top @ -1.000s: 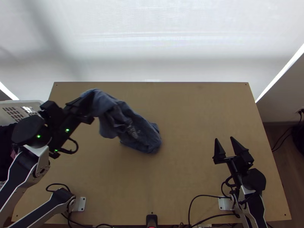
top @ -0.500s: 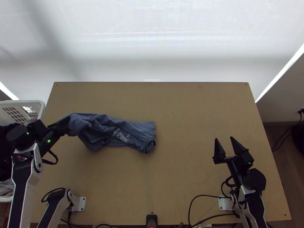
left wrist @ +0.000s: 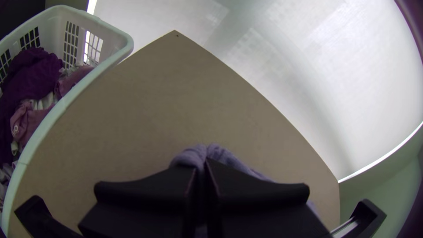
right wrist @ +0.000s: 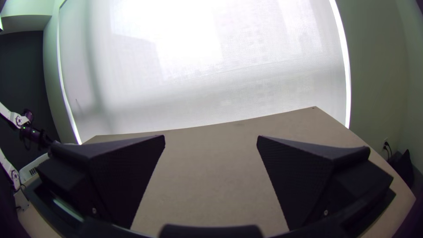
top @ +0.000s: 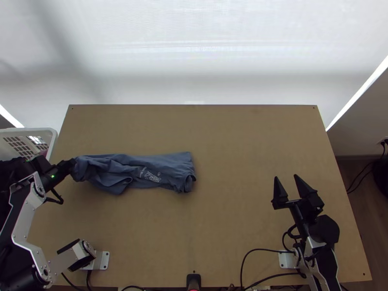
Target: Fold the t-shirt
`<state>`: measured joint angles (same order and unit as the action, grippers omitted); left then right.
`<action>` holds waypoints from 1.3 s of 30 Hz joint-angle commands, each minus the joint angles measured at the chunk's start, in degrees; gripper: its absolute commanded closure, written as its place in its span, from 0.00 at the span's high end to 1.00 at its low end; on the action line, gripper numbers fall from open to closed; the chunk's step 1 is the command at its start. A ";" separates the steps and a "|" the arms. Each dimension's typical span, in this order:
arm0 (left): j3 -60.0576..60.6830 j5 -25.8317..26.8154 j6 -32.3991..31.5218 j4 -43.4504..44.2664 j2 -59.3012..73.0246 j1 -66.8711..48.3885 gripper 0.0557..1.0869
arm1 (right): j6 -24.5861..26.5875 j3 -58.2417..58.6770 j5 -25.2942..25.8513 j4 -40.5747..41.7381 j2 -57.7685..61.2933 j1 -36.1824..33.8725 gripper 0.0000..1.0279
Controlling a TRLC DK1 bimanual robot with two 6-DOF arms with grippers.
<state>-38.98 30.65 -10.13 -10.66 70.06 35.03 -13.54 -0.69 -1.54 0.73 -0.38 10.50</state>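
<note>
A blue t-shirt (top: 140,169) lies in a long, wrinkled strip on the table's left half, a pale print showing near its right part. At its bunched left end is my left gripper (top: 72,164). In the left wrist view a bit of the shirt (left wrist: 194,154) is pinched between the fingers of my left gripper (left wrist: 201,172), which is shut on it. My right gripper (top: 287,178) stands open over the table's right side, well apart from the shirt. The right wrist view shows bare table between the fingers of my right gripper (right wrist: 211,141).
A white laundry basket (left wrist: 128,42) holding purple and pink clothes (left wrist: 33,72) stands against the table's left edge, close to the left arm. Bare wood (top: 233,145) stretches between the shirt and the right gripper. Black cables run along the near edge.
My left gripper has moved left and toward the near edge, dragging the shirt's held end along and lowering it. The shirt now lies straighter across the table. My right arm has kept still.
</note>
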 commanded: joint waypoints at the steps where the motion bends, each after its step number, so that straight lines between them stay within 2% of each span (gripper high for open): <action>1: 0.31 0.46 4.07 0.20 1.92 0.75 0.04 | -1.23 0.25 -0.66 -0.91 0.29 0.40 0.96; 4: 1.01 0.46 6.70 -2.44 1.92 1.62 0.05 | -1.23 0.25 -0.66 -0.91 0.29 0.40 0.96; 5: 1.01 0.46 7.05 -3.58 1.74 1.98 0.09 | -1.23 0.25 -0.66 -0.91 0.29 0.40 0.96; 8: 0.49 0.46 10.04 -8.24 0.60 2.59 0.39 | -1.23 0.25 -0.66 -0.91 0.29 0.40 0.96; 11: 0.49 0.46 11.45 -11.93 -1.16 2.86 0.56 | -1.23 0.25 -0.66 -0.91 0.29 0.40 0.96; 15: -1.62 0.37 13.12 -18.44 -2.39 2.33 0.87 | -1.23 0.25 -0.66 -0.91 0.29 0.40 0.96; 16: -2.24 0.02 13.03 -19.23 -2.91 2.50 0.90 | -1.23 0.25 -0.66 -0.91 0.29 0.40 0.96; 22: -7.60 -3.85 12.33 -24.85 -5.99 5.93 0.94 | -1.23 0.25 -0.66 -0.91 0.29 0.40 0.96; 27: -14.37 -4.02 11.80 -32.59 -4.94 9.27 0.94 | -1.23 0.25 -0.66 -0.91 0.29 0.40 0.96; 34: -21.93 -4.20 7.67 -44.45 -3.00 9.62 0.94 | -1.23 0.25 -0.66 -0.91 0.29 0.40 0.96; 39: -23.95 -4.55 5.65 -49.55 -4.23 9.71 0.94 | -1.23 0.25 -0.66 -0.91 0.29 0.40 0.96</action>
<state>-60.82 26.28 -2.96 -57.67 66.22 44.38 -13.54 -0.69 -1.54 0.73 -0.38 10.50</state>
